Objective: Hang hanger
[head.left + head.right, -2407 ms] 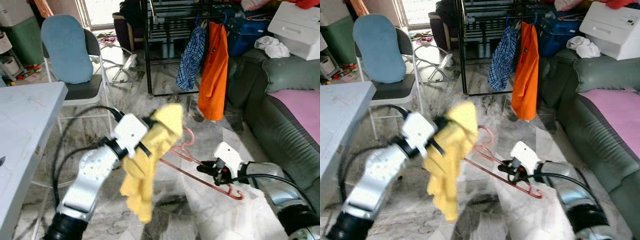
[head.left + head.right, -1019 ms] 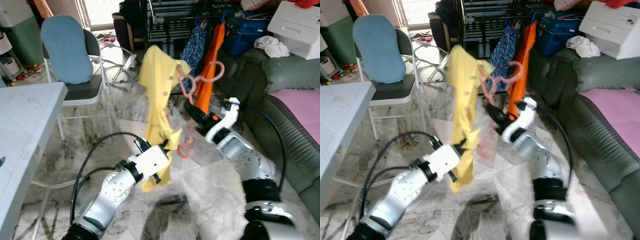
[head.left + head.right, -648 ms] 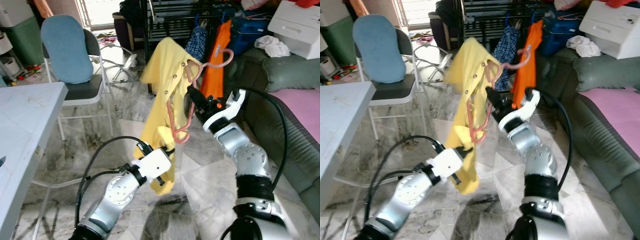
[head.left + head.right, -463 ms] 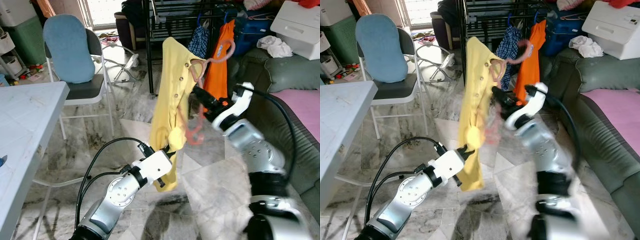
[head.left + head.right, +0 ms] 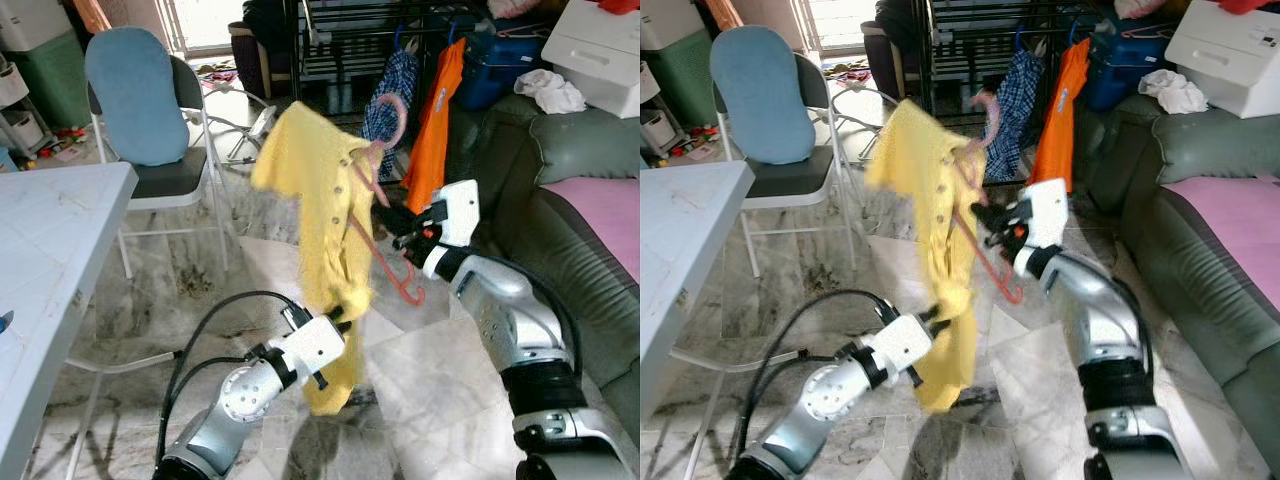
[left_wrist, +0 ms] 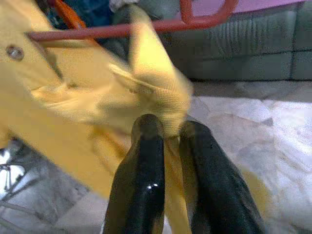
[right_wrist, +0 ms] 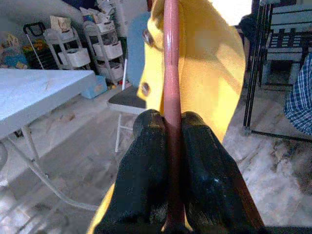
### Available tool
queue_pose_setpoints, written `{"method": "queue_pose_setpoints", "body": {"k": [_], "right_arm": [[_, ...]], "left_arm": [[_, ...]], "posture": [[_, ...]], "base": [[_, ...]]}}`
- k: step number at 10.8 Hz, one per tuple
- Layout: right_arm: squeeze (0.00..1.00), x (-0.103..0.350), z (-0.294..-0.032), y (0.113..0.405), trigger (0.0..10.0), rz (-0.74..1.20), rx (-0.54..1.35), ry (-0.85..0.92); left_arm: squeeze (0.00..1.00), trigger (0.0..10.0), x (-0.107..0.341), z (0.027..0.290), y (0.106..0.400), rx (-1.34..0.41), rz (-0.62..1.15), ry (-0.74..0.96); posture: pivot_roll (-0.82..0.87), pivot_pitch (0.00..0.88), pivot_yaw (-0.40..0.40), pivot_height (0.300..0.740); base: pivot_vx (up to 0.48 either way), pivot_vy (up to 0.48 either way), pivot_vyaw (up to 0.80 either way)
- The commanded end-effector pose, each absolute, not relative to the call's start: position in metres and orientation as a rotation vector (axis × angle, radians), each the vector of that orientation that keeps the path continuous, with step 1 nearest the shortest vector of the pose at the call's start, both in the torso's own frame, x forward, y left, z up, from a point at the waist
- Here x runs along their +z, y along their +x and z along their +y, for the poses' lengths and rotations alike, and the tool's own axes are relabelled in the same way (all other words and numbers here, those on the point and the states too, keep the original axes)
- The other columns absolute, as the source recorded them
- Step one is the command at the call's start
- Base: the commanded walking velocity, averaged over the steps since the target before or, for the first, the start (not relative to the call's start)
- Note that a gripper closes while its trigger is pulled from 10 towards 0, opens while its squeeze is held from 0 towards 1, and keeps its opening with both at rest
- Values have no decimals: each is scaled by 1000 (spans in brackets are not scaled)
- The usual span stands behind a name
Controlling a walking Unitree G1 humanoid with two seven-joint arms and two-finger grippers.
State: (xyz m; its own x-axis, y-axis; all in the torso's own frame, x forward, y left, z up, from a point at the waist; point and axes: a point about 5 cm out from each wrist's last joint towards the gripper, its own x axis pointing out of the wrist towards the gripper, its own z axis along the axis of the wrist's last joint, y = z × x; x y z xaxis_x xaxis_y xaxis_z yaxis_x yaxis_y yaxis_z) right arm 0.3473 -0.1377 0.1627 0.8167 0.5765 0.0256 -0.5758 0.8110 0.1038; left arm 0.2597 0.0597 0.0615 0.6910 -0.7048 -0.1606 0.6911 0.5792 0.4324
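A humanoid robot holds a pink hanger (image 5: pixel 385 215) draped with a yellow shirt (image 5: pixel 325 225) in mid-air in a cluttered living room. The right gripper (image 7: pixel 165 127) has its two black fingers pressed together on the hanger's pink bar, with the hook (image 5: pixel 392 112) curling up above the gripper and the shirt hanging just beyond its fingertips. Lower down, the left gripper (image 6: pixel 168 130) pinches a bunched fold of the shirt's lower part between its fingers, and the hem droops beneath it toward the marble floor (image 5: pixel 420 400). Beyond the right gripper stands a black clothes rack (image 5: pixel 330 60) carrying an orange garment (image 5: pixel 436 130) and a blue checked shirt (image 5: pixel 388 100); the hanger's hook is near the rack but apart from it. A green sofa (image 5: pixel 560 190) lies outboard of the right arm, and a blue-backed chair (image 5: pixel 135 100) and white table (image 5: pixel 50 260) sit beyond the left arm.
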Motion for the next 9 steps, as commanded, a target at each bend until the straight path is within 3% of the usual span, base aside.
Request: {"method": "queue_pose_setpoints", "body": {"k": [1,3,5,6,9], "right_arm": [[0,172,-131,346,10000,-69,638,84],[0,166,-130,345,10000,-89,609,45],[0,160,-132,340,10000,-112,598,-2],[0,149,-136,334,10000,-93,620,-41],[0,136,-146,321,10000,-75,735,-138]], "left_arm": [[1000,10000,60,56,260,-836,-19,497],[1000,10000,62,49,256,-885,-25,477],[1000,10000,70,62,258,-806,-55,464],[1000,10000,84,85,266,-629,-97,399],[1000,10000,117,135,279,-322,-178,322]], "posture": [[-65,7,12,740],[-55,15,14,740],[-51,19,17,740],[-46,19,18,740],[-39,17,14,740]], "base": [[0,0,0],[0,0,0],[0,0,0],[0,0,0],[0,0,0]]}}
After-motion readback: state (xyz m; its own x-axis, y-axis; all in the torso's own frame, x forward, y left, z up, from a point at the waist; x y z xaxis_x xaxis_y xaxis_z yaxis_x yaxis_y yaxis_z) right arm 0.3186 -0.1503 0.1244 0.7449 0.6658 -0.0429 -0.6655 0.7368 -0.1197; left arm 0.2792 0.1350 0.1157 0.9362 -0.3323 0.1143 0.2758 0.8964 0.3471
